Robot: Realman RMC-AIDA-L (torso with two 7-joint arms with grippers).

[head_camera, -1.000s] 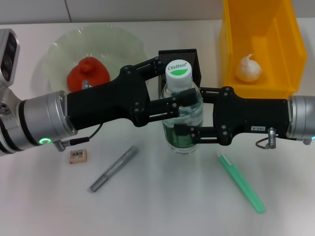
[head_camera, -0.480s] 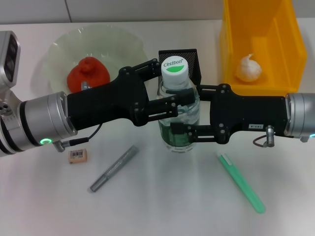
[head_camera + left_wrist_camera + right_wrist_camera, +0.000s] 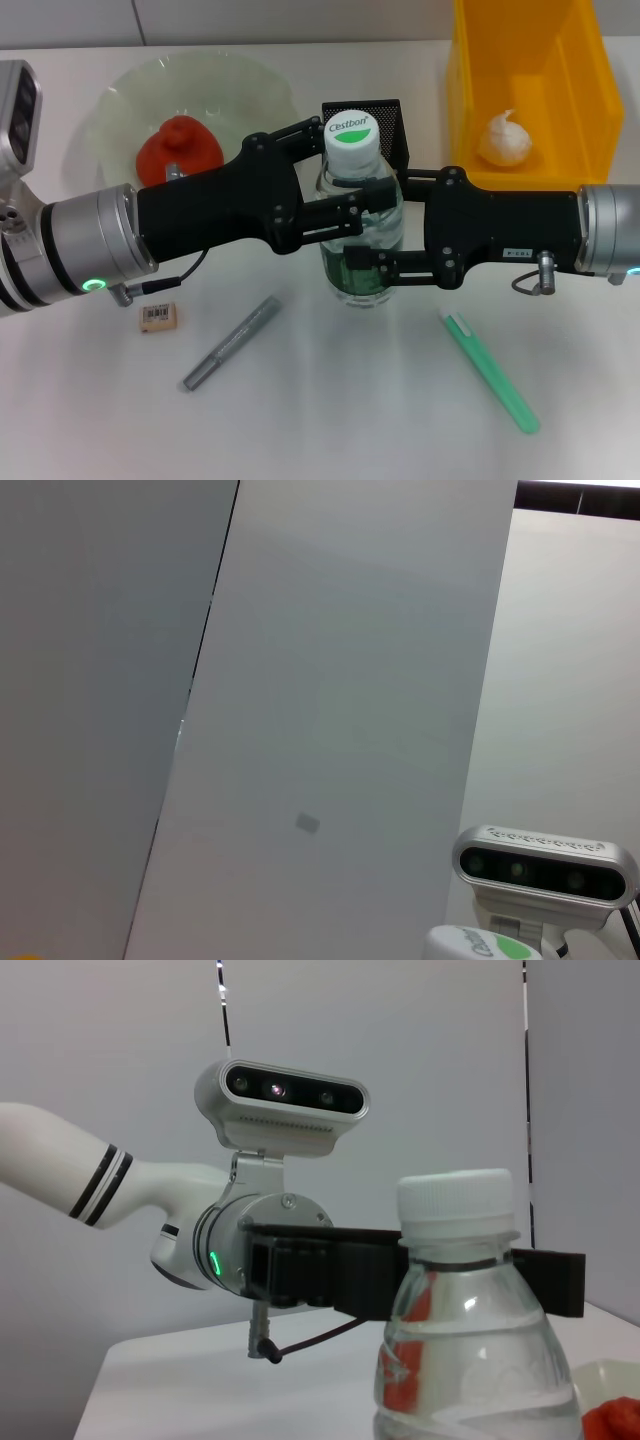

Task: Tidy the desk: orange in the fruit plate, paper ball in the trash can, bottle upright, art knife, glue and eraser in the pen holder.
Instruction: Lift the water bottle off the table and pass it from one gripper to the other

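Both sets of jaws are clamped on the bottle, which is held upright above the bench in front of the pen holder. Reaching in from the left, the left gripper has its jaws closed on the bottle just below the white cap, one finger passing behind the neck and one in front. Coming from the right, the right gripper has its jaws closed lower down, across the shoulder and the green label. In the right wrist view the bottle fills the foreground, and the left gripper's black finger crosses behind its neck (the left arm's wrist camera sits above it).

Behind the left arm, the orange lies in the fruit plate. At the far right, the paper ball rests inside the trash can.

On the near bench, the art knife lies at a slant, left of the bottle. Farther left, under the left forearm, is a small tan eraser. A light green stick with a white tip lies on the right side, well apart from the knife.
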